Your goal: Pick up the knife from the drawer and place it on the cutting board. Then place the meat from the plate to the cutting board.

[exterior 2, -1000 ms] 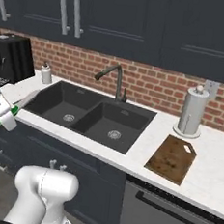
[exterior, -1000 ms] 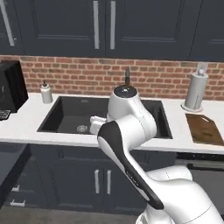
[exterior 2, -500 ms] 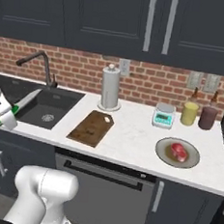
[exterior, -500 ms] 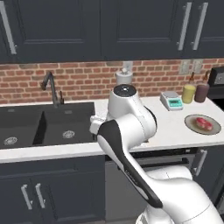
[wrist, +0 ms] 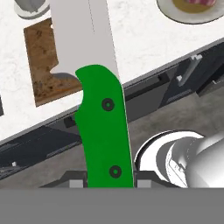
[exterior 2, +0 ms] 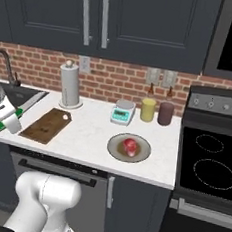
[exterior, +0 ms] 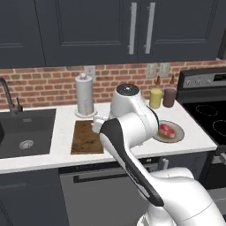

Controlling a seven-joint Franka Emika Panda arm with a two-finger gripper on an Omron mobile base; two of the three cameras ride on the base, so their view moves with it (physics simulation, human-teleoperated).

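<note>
My gripper [wrist: 107, 180] is shut on the knife's green handle [wrist: 105, 131], and the pale blade [wrist: 83, 35] points up the hand view over the counter. In the right base view the gripper [exterior 2: 6, 120] hangs at the far left, just off the counter's front edge, with the knife's green ends [exterior 2: 19, 112] showing beside it. The dark brown cutting board [exterior 2: 46, 125] [exterior: 86, 137] [wrist: 43, 65] lies close to it on the white counter. Farther right, the meat [exterior 2: 130, 145] [exterior: 166, 129] rests on the round plate [exterior 2: 113, 150] [exterior: 176, 134] [wrist: 175, 13]. The drawer is out of view.
A paper towel roll [exterior 2: 69, 86] stands behind the board. A small scale [exterior 2: 122, 112] and two bottles [exterior 2: 148, 108] [exterior 2: 165, 112] sit by the brick wall. A stove [exterior 2: 209, 162] adjoins the counter on the right, a sink [exterior: 26, 132] on the left.
The whole scene has shifted: the base has driven right along the counter, from the sink to the board and plate. The knife stays in the shut gripper.
</note>
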